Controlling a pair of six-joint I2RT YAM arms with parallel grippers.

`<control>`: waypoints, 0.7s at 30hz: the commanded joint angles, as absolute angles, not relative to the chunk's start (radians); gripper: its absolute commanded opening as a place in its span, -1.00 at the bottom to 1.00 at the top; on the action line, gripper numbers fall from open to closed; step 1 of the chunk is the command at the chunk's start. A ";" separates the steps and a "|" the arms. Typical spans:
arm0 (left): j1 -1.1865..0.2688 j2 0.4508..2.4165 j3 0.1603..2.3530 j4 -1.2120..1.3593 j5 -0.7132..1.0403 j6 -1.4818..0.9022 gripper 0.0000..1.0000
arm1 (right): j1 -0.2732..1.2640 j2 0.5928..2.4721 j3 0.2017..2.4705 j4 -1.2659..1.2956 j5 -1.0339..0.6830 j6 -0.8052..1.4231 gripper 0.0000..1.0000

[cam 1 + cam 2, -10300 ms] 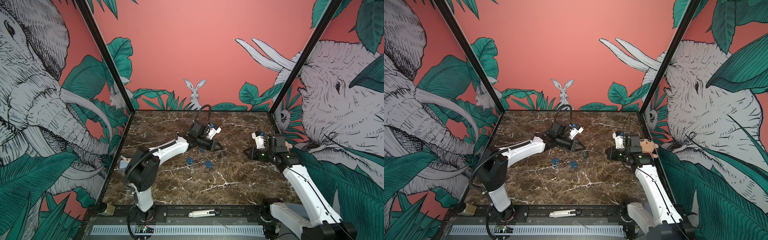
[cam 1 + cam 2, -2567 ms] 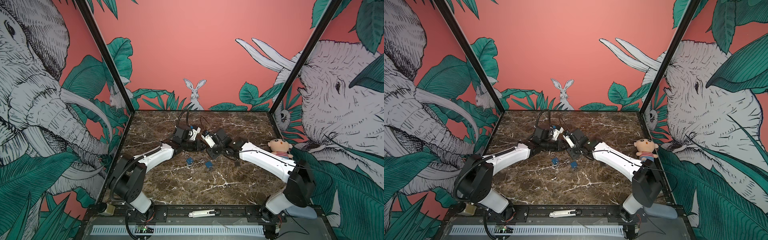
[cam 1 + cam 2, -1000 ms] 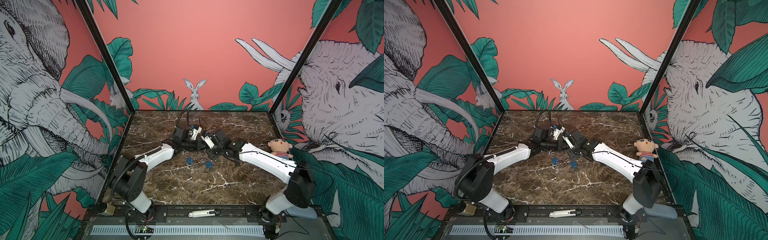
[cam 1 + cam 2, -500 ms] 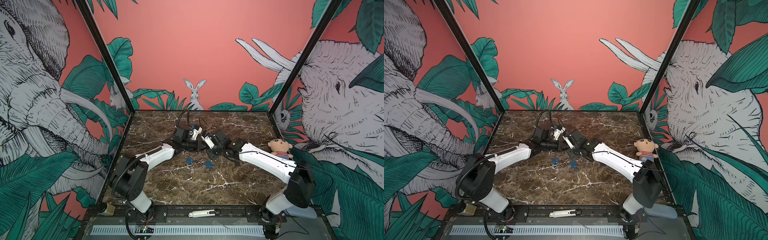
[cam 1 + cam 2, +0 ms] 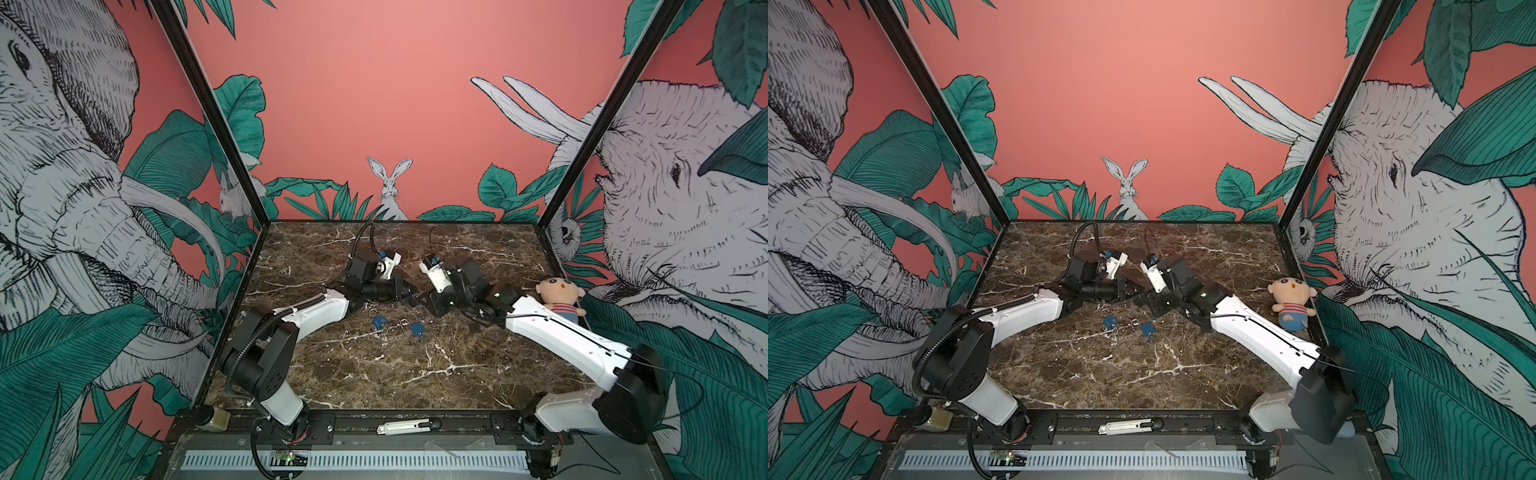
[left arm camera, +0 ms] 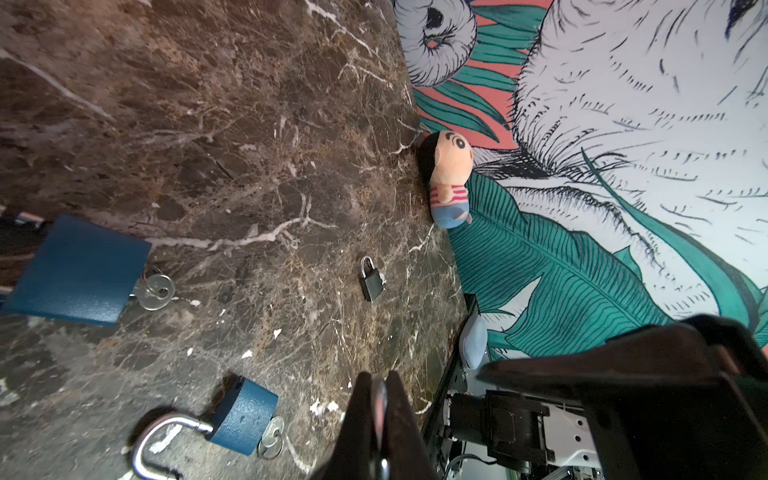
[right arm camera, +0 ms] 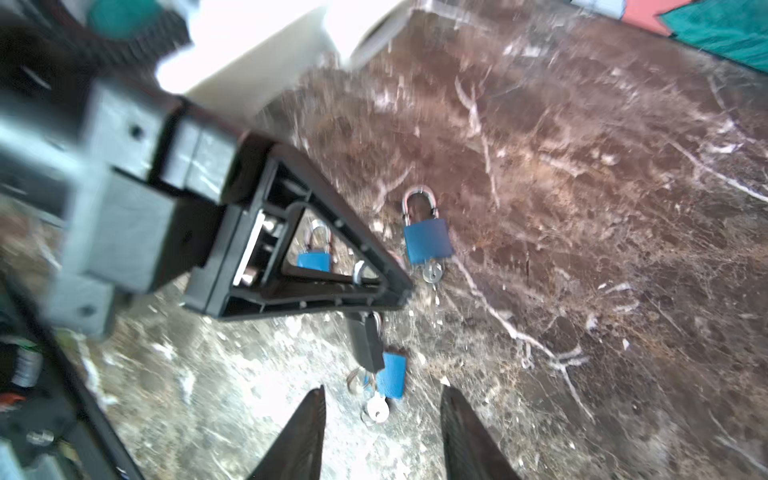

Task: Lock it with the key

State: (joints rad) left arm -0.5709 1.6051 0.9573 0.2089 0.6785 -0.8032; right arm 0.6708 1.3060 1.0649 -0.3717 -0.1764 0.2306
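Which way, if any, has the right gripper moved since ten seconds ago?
Yes. The right gripper swung left, away from the plush doll, toward the middle.

A dark brown marble tabletop (image 5: 365, 374) with white veins is seen in both top views. Near its middle, a blue padlock (image 5: 379, 322) and a second blue padlock (image 5: 417, 329) are laid close together, not touching. A small black padlock (image 6: 371, 282) is laid farther right, and a plush doll (image 5: 559, 297) is laid at the right edge, against the wall.
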 commanded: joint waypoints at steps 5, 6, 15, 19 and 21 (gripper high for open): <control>-0.558 1.496 0.945 0.327 0.651 -0.923 -1.00 | 0.488 1.165 0.859 -0.004 -0.544 0.442 -0.10; -0.558 1.487 0.945 0.332 0.647 -0.938 -1.00 | 0.477 1.157 0.836 0.034 -0.558 0.463 -0.10; -0.558 1.431 0.980 0.324 0.632 -0.984 -1.00 | 0.461 1.208 0.769 0.269 -0.677 0.590 -0.14; -0.558 1.426 0.981 0.348 0.632 -1.020 -1.00 | 0.473 1.218 0.787 0.250 -0.678 0.554 -0.13; -0.558 1.426 0.982 0.363 0.636 -1.039 -1.00 | 0.491 1.213 0.804 0.206 -0.646 0.499 -0.11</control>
